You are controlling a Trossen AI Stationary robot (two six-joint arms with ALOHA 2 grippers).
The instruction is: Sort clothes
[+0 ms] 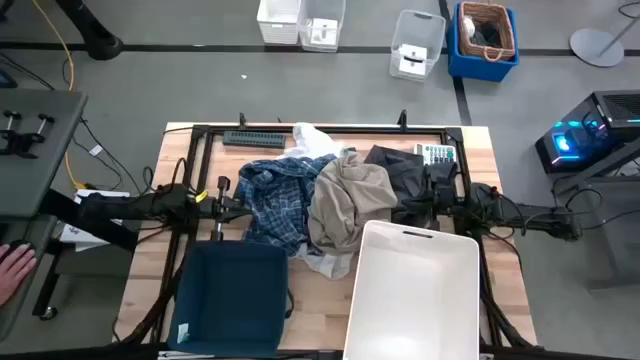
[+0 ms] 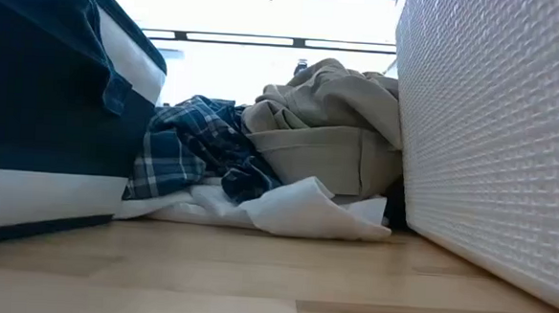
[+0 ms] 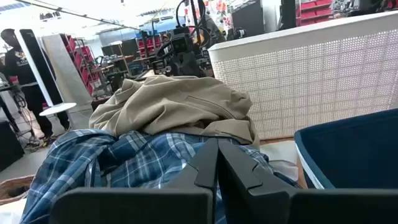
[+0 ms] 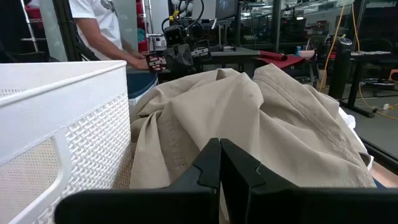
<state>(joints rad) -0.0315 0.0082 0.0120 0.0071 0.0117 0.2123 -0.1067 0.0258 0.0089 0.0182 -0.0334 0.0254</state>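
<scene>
The clothes lie in one pile at the table's middle. The blue-and-white plaid shirt (image 1: 272,195) is on the left and the beige khaki piece (image 1: 350,200) is in the middle, on top. The dark grey-black piece (image 1: 397,167) is at the right. The white piece (image 1: 325,262) shows under the pile's near edge (image 2: 291,207) and at its far edge. My left gripper (image 1: 238,200) is shut and empty, level, just left of the plaid shirt (image 3: 124,162). My right gripper (image 1: 412,208) is shut and empty, level, just right of the khaki piece (image 4: 249,124).
A navy blue bin (image 1: 230,295) stands at the near left and a white plastic bin (image 1: 415,290) at the near right, close against the pile. A dark bar (image 1: 255,138) and a keypad device (image 1: 437,153) lie at the far edge. A person's hand (image 1: 12,265) shows off the table's left.
</scene>
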